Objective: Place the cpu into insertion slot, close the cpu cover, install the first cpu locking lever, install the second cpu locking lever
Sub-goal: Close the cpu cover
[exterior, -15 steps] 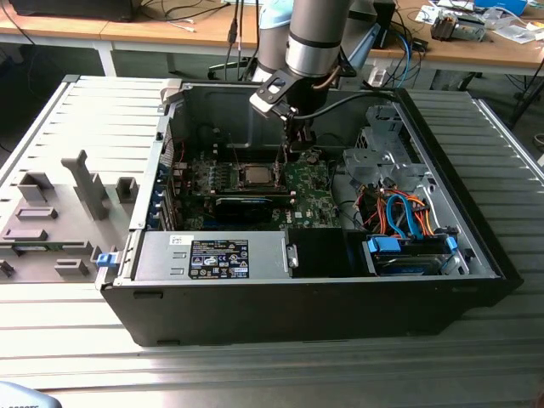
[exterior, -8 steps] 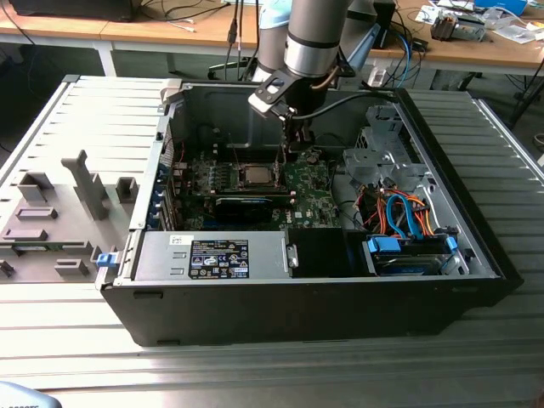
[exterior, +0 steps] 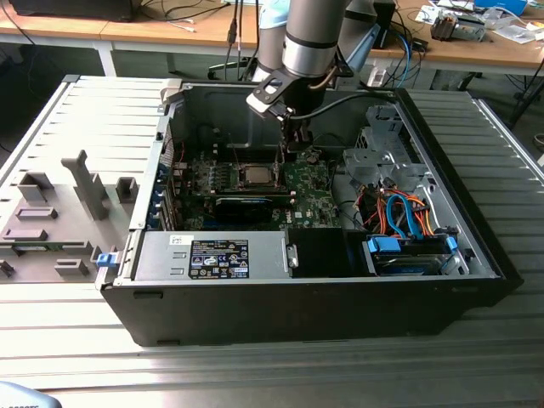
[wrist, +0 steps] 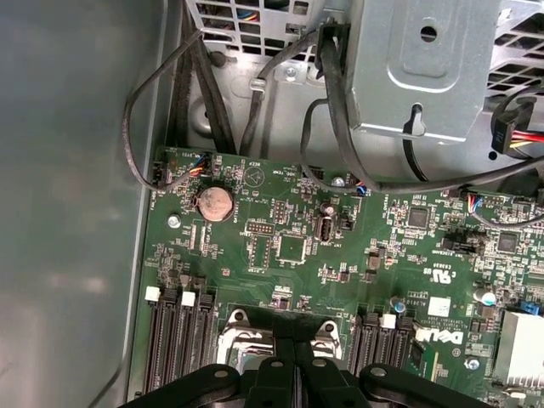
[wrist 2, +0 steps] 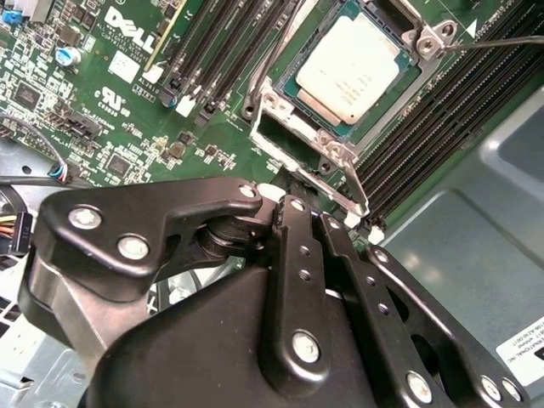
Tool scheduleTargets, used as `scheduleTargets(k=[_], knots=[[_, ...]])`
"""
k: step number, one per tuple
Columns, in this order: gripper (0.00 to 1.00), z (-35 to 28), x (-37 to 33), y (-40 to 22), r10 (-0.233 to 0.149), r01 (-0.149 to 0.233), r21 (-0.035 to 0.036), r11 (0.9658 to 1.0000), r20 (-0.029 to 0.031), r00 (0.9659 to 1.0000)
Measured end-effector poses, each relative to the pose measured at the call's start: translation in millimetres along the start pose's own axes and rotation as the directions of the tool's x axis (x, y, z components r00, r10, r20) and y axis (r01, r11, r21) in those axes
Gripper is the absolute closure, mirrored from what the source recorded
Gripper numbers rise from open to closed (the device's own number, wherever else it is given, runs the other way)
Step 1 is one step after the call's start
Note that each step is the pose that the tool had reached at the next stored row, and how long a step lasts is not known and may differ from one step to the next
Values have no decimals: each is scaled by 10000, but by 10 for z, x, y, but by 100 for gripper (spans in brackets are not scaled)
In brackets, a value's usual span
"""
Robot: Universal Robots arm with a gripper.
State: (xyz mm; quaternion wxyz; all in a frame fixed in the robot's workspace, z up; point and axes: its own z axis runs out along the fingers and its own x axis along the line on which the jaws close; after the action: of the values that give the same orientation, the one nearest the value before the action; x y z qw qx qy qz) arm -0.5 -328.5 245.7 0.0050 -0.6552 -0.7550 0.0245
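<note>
The cpu lies flat in its socket on the green motherboard, silvery top up; the exterior view shows the cpu mid-board. The cpu cover, a silver frame, is swung open beside it with its window off the chip. A thin wire locking lever runs off one corner of the socket. My gripper hovers just beside the socket's edge, with its black fingers pressed together and nothing visible between them. In the exterior view the gripper hangs inside the open case, just to the right of the socket.
Memory slots flank the socket. A coin battery and loose black cables sit beyond it. In the case are a black card, a power supply, a drive cage and orange and blue cables. Grey fixtures stand outside, on the exterior view's left.
</note>
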Motion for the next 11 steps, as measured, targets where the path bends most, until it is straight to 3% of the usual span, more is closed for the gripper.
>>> scheduleTargets(k=[11], knots=[[89,6,8,-58,0,0,0,10000,0,10000]])
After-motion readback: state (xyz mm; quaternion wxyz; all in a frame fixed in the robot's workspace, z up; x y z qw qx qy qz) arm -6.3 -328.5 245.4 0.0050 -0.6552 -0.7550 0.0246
